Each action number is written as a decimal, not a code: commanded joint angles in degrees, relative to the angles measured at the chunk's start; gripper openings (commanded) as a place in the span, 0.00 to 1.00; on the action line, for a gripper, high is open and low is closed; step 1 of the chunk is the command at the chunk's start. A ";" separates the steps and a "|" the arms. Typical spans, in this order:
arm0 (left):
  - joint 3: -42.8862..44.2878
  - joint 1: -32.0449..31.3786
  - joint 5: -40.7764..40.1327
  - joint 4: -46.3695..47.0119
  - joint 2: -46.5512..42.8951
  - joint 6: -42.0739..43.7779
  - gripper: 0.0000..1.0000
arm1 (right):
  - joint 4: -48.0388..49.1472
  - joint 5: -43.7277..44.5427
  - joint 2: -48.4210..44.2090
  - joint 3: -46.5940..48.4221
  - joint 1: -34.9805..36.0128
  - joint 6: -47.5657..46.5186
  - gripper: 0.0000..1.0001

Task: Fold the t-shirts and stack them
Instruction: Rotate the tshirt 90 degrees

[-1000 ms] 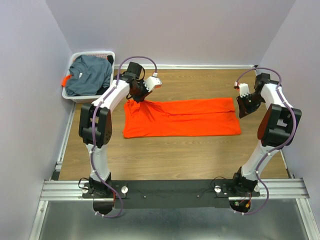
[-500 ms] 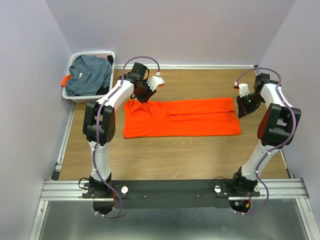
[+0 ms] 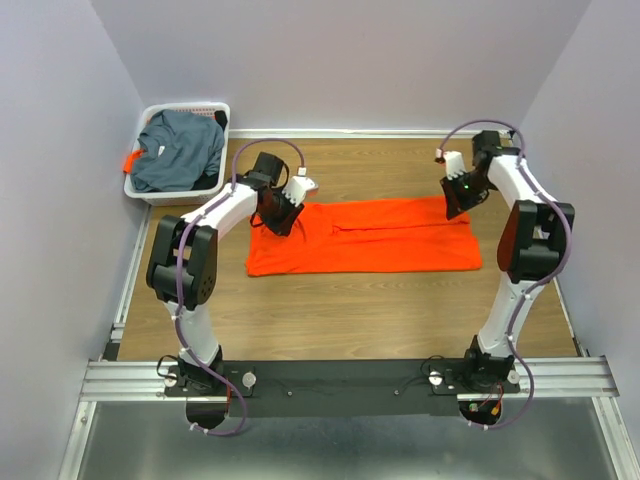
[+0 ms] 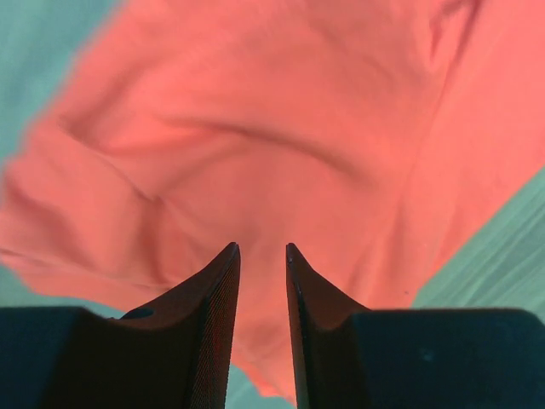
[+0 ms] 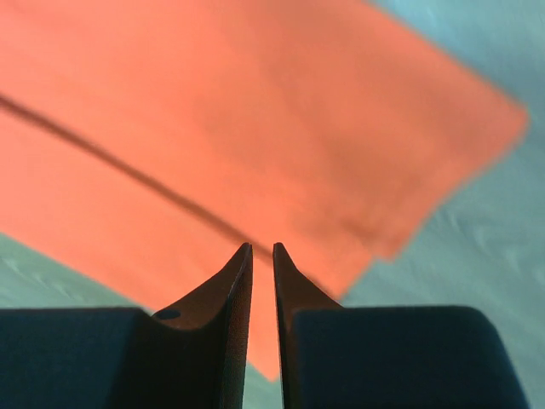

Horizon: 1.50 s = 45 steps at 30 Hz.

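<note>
The orange t-shirt (image 3: 370,235) lies flat on the wooden table, folded into a long band with a rumpled left end. My left gripper (image 3: 280,215) hovers over that left end; in the left wrist view (image 4: 261,247) its jaws stand slightly apart and empty above the wrinkled orange cloth (image 4: 255,128). My right gripper (image 3: 455,195) is over the shirt's far right corner; in the right wrist view (image 5: 262,247) its jaws show a narrow gap with nothing between them above the flat cloth (image 5: 255,111). The dark grey-blue t-shirt (image 3: 180,150) lies crumpled in the basket.
The white slotted basket (image 3: 190,108) stands at the back left corner against the wall. Purple-grey walls close in the table on the left, back and right. Bare wood (image 3: 350,310) lies between the shirt and the arm bases.
My left gripper has let go of the shirt's left end and come down closer over it. My right arm has swung left from beside the shirt to above its far right corner.
</note>
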 commanded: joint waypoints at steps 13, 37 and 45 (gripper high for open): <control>-1.40 0.24 -8.29 1.01 6.85 -5.04 0.33 | 6.27 14.08 11.08 -0.19 5.36 3.35 0.18; 26.13 0.24 1.54 2.04 13.54 -14.44 0.37 | 5.82 11.35 -5.19 -12.44 16.53 3.88 0.13; 21.99 -0.99 0.66 3.73 15.47 -17.34 0.32 | 6.79 12.51 -2.19 -19.26 16.88 2.56 0.12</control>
